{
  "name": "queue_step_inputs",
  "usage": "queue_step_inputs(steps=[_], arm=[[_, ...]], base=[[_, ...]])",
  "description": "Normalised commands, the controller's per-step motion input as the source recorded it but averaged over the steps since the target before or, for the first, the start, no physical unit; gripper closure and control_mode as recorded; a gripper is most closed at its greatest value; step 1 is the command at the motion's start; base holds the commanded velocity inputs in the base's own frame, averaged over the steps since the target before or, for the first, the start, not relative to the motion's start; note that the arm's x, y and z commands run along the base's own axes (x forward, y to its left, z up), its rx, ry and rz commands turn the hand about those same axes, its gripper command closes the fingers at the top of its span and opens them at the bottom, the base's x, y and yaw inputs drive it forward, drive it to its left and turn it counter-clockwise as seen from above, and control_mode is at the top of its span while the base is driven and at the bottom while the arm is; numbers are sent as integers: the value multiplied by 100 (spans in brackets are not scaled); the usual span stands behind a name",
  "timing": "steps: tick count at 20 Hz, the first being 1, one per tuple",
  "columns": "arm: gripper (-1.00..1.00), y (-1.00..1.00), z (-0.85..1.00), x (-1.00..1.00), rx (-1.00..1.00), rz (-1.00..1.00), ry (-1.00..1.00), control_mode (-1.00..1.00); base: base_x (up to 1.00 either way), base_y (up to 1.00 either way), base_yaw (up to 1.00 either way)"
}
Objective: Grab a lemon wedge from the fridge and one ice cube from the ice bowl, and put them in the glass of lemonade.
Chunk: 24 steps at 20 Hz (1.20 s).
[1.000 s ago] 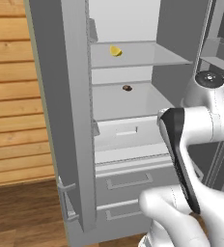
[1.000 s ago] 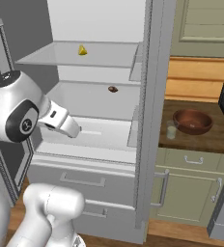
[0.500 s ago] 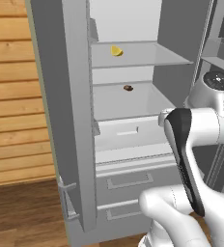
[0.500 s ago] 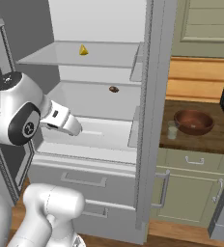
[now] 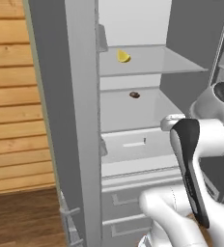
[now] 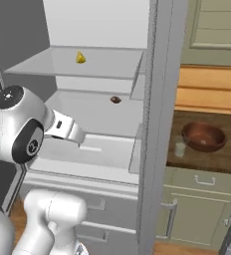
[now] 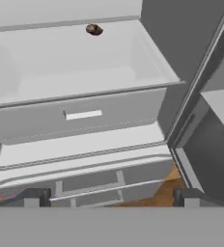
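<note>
The fridge stands with its door swung open. On its upper glass shelf lies the yellow lemon wedge, and a small dark brown lump rests on the shelf below. My gripper is open and empty, its fingertips wide apart. It hangs in front of the fridge's white drawers, well below the wedge. To the right of the fridge, the glass of lemonade stands on the counter just left of the reddish-brown ice bowl.
The fridge's open grey door separates the shelves from the wooden counter. A white bin with a slot handle juts out under the lump's shelf. Lower drawers sit beneath. A wood-panelled wall is on the left.
The arm's upper joints have shifted slightly to the right in the left base view. The hand stays in front of the drawers, and nothing was taken hold of.
</note>
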Motion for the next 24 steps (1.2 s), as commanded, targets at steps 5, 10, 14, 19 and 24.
queue_step_inputs(steps=[5,10,14,19,24], arm=[[-100,0,0,0,0,0,0,100],[-100,6,34,-6,0,1,0,-100],[-100,5,100,-57,0,14,-16,-100],[-100,0,100,-40,0,21,-33,-100],[-100,1,100,7,0,18,-20,-100]], base=[[72,29,0],[10,33,0],[0,0,0],[0,0,0],[0,0,0]])
